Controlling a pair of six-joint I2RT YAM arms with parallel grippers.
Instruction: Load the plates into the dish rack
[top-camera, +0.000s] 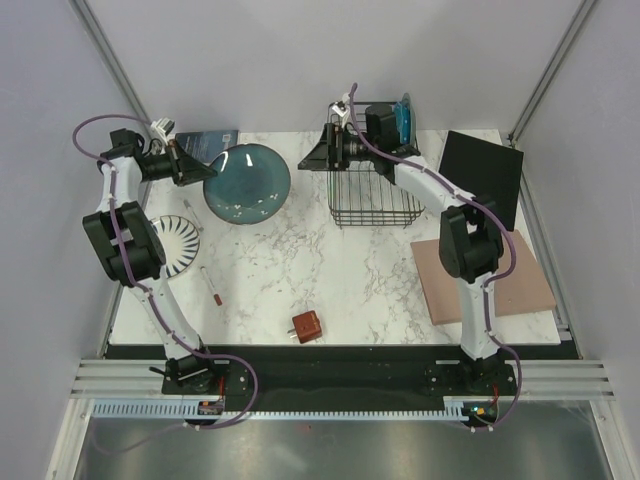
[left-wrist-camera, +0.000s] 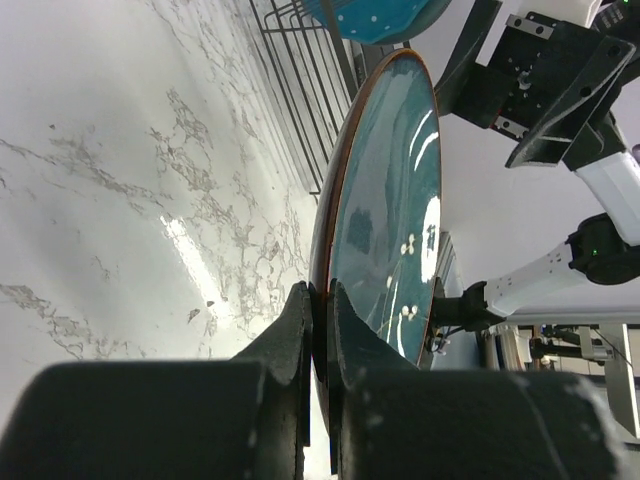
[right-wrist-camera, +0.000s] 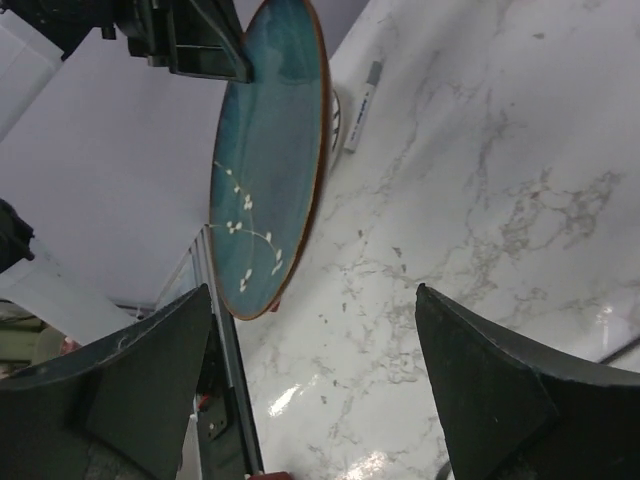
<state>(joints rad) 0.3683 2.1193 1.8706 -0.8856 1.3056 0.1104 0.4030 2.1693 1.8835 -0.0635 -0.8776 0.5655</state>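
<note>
My left gripper is shut on the rim of the dark teal plate and holds it above the table, left of the dish rack. In the left wrist view the fingers pinch the plate edge-on, with the rack beyond it. My right gripper is open and empty at the rack's far left corner; its wrist view faces the teal plate. A blue dotted plate stands at the rack's far right. A white striped plate lies under the left arm. A grey-green plate stands behind the blue dotted one.
A black square panel and a pink board lie right of the rack. A pen and a small red-brown block lie on the marble top. A dark box sits at the far left.
</note>
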